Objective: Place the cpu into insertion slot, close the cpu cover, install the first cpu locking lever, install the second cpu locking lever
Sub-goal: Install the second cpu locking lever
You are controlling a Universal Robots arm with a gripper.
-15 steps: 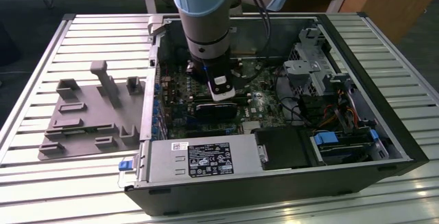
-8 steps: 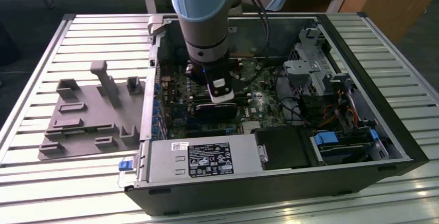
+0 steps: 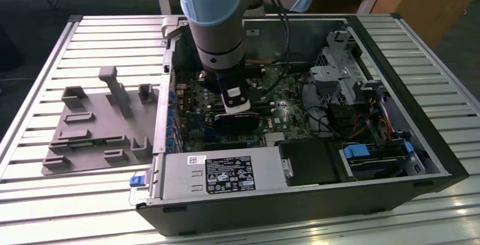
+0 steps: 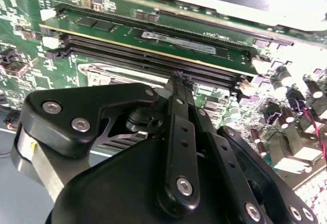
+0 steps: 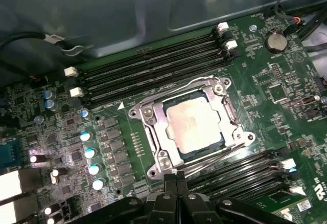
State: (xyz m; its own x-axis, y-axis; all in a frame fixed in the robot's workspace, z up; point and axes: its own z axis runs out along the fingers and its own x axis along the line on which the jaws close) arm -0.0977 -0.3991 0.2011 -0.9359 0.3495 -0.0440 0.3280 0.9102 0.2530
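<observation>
The gripper (image 5: 176,180) hangs low over the motherboard (image 5: 265,81) inside the open computer case (image 3: 420,144), its fingers drawn together to a narrow tip with nothing between them, just beside the socket's edge. One cpu (image 5: 194,127) lies flat in the one insertion slot (image 5: 153,112), near the middle of the board, and the one cpu cover (image 5: 232,119) frames it, apparently folded down with the chip's metal top showing through its window. Two thin locking levers run along opposite sides of the socket: one (image 5: 191,83) by the memory slots (image 5: 148,73) toward the case wall, the other (image 5: 217,157) beside the fingertips. Judging by that, a lever is the work in hand, and doing it well means pressing on the wire itself, not the frame, and steering it sideways under its catch without skidding onto the nearby capacitors (image 5: 92,155)
</observation>
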